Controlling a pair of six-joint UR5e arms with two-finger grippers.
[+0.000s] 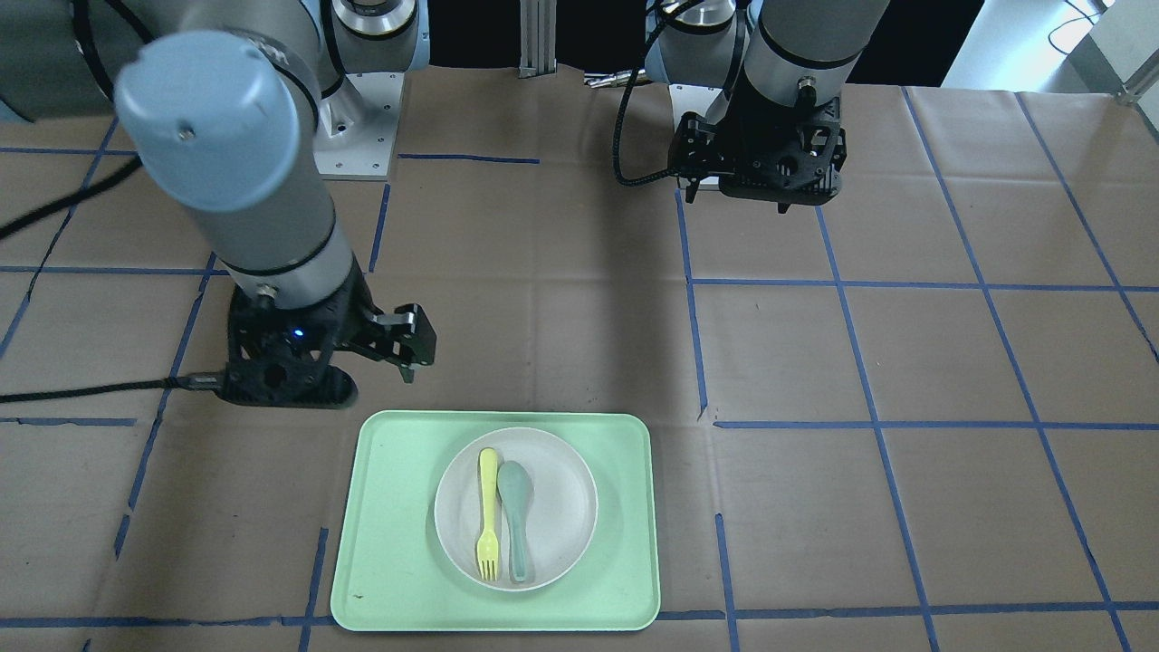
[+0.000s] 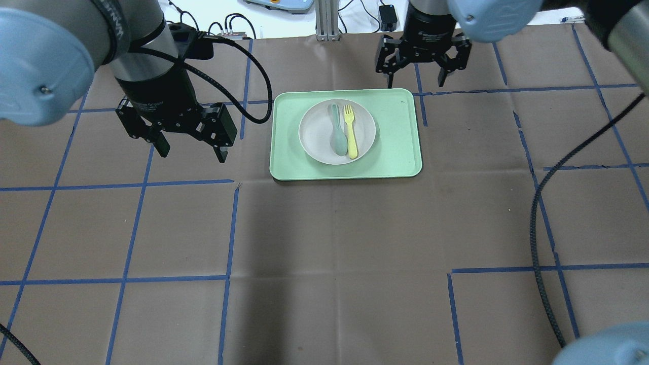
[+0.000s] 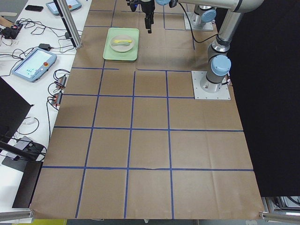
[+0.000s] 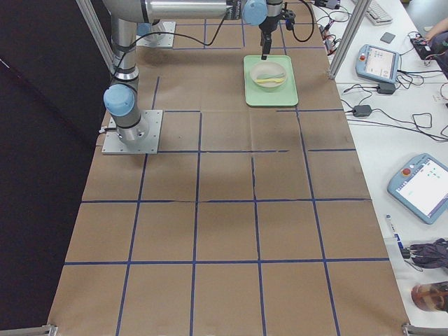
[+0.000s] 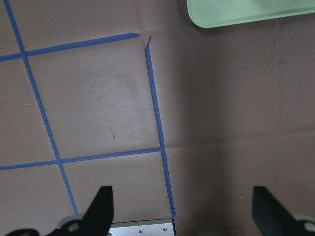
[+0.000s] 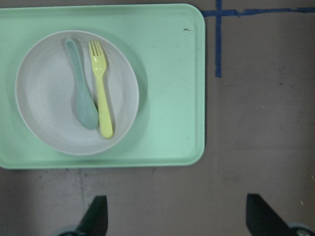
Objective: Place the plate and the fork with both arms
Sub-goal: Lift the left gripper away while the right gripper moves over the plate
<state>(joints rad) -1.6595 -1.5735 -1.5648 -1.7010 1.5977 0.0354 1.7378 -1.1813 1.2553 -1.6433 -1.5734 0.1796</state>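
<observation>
**Left gripper** [image 2: 191, 152]: jaws wide, empty. It hangs over the table [image 2: 329, 253], near the tray's left side but apart from it.

**Right gripper** [image 2: 416, 81]: jaws wide, empty. It hangs just beyond the tray's far edge, toward its right corner.

**Tray** [image 2: 395, 132]: light green, rectangular, flat on the brown paper.

**Plate** [image 2: 317, 137]: off-white, resting in the tray's middle.

**Fork** [image 2: 350, 131]: pale yellow, lying in the plate, just beside a grey-green spoon [image 2: 337, 134].

**Progress:** by my judgement nothing is done yet. Neither item is grasped, so picking up and placing both the plate and the fork remain.
</observation>
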